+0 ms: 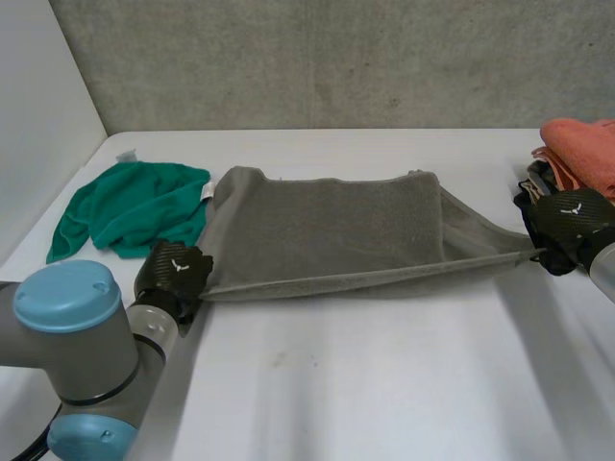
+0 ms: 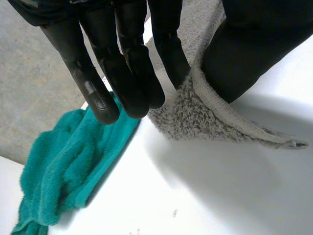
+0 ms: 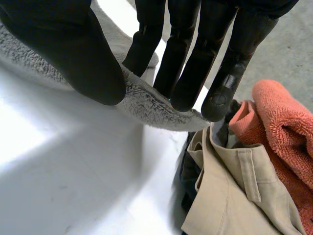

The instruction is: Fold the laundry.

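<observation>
A grey towel [image 1: 327, 230] lies spread across the middle of the white table [image 1: 365, 384], its near edge pulled taut between both hands. My left hand [image 1: 173, 272] pinches the towel's near left corner [image 2: 205, 115] between its thumb [image 2: 244, 54] and straight fingers [image 2: 132, 73]. My right hand [image 1: 569, 227] pinches the near right corner [image 3: 146, 100] between its thumb [image 3: 73, 54] and fingers [image 3: 195, 58], lifted a little off the table. The far edge of the towel rests flat.
A green towel [image 1: 130, 209] lies crumpled at the far left, close beside my left hand, also seen as green towel [image 2: 63, 166]. A pile with an orange cloth [image 1: 584, 152], orange cloth [image 3: 286, 132] and a beige garment [image 3: 234, 191] sits at the right edge, just past my right hand.
</observation>
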{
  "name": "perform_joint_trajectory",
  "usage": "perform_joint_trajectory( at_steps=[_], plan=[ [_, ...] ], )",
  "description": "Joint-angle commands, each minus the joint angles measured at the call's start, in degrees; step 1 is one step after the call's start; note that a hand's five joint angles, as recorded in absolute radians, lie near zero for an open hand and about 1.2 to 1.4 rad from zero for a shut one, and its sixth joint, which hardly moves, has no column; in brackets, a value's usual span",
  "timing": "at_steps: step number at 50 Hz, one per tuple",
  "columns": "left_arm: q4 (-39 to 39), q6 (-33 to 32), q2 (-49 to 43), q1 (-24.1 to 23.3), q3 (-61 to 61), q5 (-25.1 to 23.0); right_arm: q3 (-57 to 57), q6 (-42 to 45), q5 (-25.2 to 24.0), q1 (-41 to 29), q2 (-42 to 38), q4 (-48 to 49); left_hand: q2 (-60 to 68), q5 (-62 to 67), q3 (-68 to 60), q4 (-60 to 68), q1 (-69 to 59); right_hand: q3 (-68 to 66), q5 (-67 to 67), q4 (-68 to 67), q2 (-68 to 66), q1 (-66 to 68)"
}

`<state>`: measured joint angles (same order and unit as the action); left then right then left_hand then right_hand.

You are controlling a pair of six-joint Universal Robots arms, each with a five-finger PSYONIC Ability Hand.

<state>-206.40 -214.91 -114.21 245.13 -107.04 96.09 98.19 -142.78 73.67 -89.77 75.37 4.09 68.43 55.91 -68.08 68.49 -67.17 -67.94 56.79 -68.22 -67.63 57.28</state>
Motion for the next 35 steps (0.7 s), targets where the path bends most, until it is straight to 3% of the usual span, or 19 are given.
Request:
perform_joint_trajectory(
  at_steps=[1,7,9,13,19,25,30,35],
  plan=[
    [8.01,-3.31,11.26,-0.44,-5.79,-0.11,1.74,9.52,-0.2,0.56,4.43,-11.1,11.57,14.09,-11.92,11.51,-12.83,-12.06,13.21,-11.78,-12.37,22.72],
    [21.54,-12.53,21.74,-0.88,-12.74,-0.2,7.44,28.15,0.33,4.07,10.4,-29.73,11.57,14.09,-11.92,11.51,-12.83,-12.06,13.21,-11.78,-12.37,22.72],
    [28.9,-16.74,24.28,-0.62,-15.2,-0.37,9.2,32.19,0.25,5.83,11.9,-33.08,11.57,14.09,-11.92,11.51,-12.83,-12.06,13.21,-11.78,-12.37,22.72],
    [35.53,-19.58,25.0,-0.62,-15.75,-0.46,11.58,35.73,-0.37,7.77,13.66,-34.59,11.57,14.09,-11.92,11.51,-12.83,-12.06,13.21,-11.78,-12.37,22.72],
    [28.17,-19.23,21.94,-0.09,-11.27,-0.46,11.68,33.27,-0.02,6.11,12.35,-27.74,11.57,14.09,-11.92,11.51,-12.83,-12.06,13.21,-11.78,-12.37,22.72],
    [15.25,-19.93,10.07,-0.26,-1.26,-0.11,5.27,26.95,2.26,-0.3,4.54,-18.34,11.57,14.09,-11.92,11.51,-12.83,-12.06,13.21,-11.78,-12.37,22.72],
    [7.51,-20.37,1.99,-0.18,10.51,-0.11,-7.36,20.28,9.28,-7.15,-1.44,-10.96,11.57,14.09,-11.92,11.51,-12.83,-12.06,13.21,-11.78,-12.37,22.72],
    [2.32,-20.37,-2.59,0.09,27.64,-0.29,-23.02,15.96,13.33,-11.82,-4.62,-0.51,11.57,14.09,-11.92,11.51,-12.83,-12.06,13.21,-11.78,-12.37,22.72]
  ],
)
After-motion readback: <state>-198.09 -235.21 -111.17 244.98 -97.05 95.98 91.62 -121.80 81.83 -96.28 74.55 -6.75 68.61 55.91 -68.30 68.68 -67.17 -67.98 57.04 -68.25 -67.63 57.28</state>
